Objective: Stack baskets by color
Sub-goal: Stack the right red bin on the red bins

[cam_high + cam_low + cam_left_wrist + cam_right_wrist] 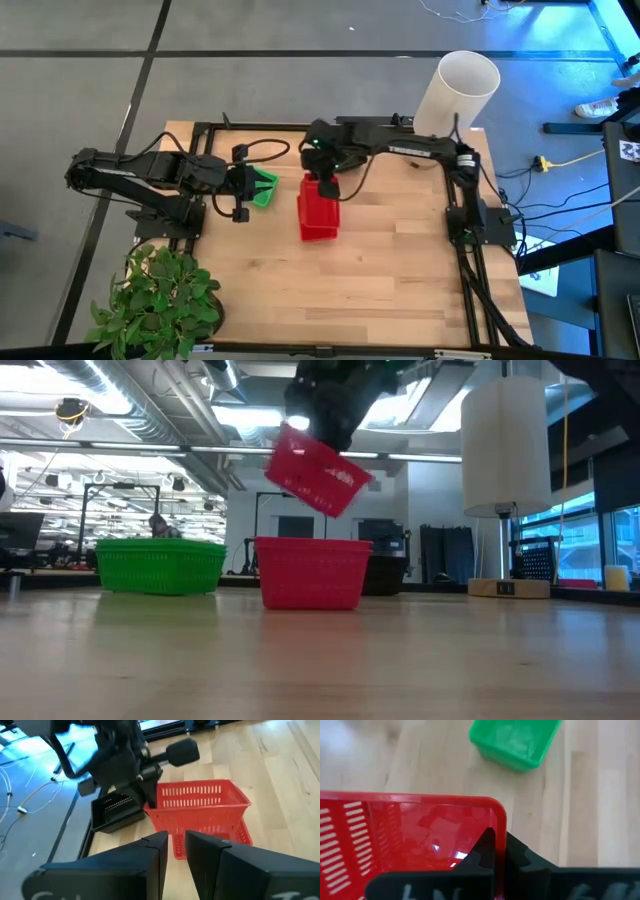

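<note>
The right gripper (318,422), jaws clamped on one wall of a tilted red basket (318,477), holds it above the red stack (312,572) mid-worktop. Level it first, I'd say. The left gripper (241,184), slightly parted, empty, waits high above the green basket (264,188).

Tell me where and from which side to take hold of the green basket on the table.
Take the green basket by its thin top rim, one finger inside the wall and one outside, coming down from above. It sits upright with its mouth open, as the low view shows, and the right hand already holds a red basket by the rim this way.
</note>
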